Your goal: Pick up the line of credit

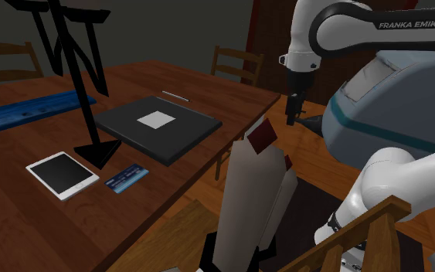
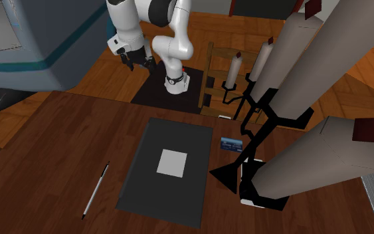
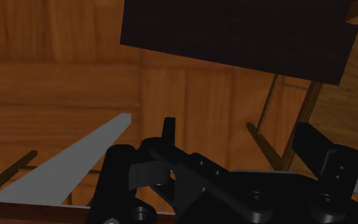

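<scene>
Hand: my gripper (image 1: 290,117) points down, off past the table (image 1: 22,224) corner at the shoulder view's right. It's over wooden floor, not the tabletop.
Fingers: on the wrist view I see them spread wide, with nothing between them but floorboards beyond.
Card: the blue credit card (image 1: 126,178) lies flat on the table near the edge closest to the shoulder camera. It's just beside the white tablet (image 1: 62,174) and near the foot of the black candle stand (image 1: 97,152).
Other angle: in the second exterior view the card sits between the dark mat (image 1: 130,124) and the stand's foot.
Gap: hand and card are well apart, not touching anything I want.
Extras: a thin pen (image 1: 175,96) lies on the table on the mat's far side from the card.
</scene>
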Motion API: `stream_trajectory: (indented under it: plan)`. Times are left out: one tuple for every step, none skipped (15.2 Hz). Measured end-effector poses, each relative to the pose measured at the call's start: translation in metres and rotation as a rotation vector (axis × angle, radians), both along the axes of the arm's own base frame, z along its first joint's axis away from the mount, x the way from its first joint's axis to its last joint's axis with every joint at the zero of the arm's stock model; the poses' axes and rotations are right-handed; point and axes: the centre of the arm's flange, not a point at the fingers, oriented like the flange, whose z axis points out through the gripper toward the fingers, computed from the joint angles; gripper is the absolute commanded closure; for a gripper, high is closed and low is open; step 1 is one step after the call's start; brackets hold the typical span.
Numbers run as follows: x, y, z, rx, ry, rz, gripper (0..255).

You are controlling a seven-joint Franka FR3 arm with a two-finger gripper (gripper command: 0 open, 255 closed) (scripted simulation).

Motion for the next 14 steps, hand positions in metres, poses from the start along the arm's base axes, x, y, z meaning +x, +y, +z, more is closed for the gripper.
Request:
stream_trajectory:
  plan:
    - [0.0, 0.0, 0.0, 0.0, 0.0, 0.0, 0]
    - [-0.001, 0.005, -0.001, 0.003, 0.003, -0.014, 0]
    - [-0.005, 0.015, -0.004, 0.009, 0.009, -0.037, 0]
    - [-0.007, 0.023, -0.007, 0.016, 0.015, -0.066, 0]
    - [-0.009, 0.031, -0.009, 0.023, 0.022, -0.097, 0]
    - [-0.012, 0.041, -0.011, 0.031, 0.029, -0.129, 0]
    - [-0.014, 0.053, -0.013, 0.038, 0.036, -0.161, 0]
    - [-0.015, 0.061, -0.014, 0.046, 0.044, -0.195, 0]
    - [-0.017, 0.071, -0.013, 0.054, 0.051, -0.227, 0]
    - [-0.018, 0.082, -0.013, 0.061, 0.058, -0.26, 0]
    - [-0.02, 0.094, -0.014, 0.069, 0.065, -0.293, 0]
    - [-0.021, 0.106, -0.017, 0.076, 0.073, -0.326, 0]
    - [-0.019, 0.116, -0.019, 0.085, 0.081, -0.36, 0]
    - [-0.018, 0.126, -0.019, 0.092, 0.088, -0.393, 0]
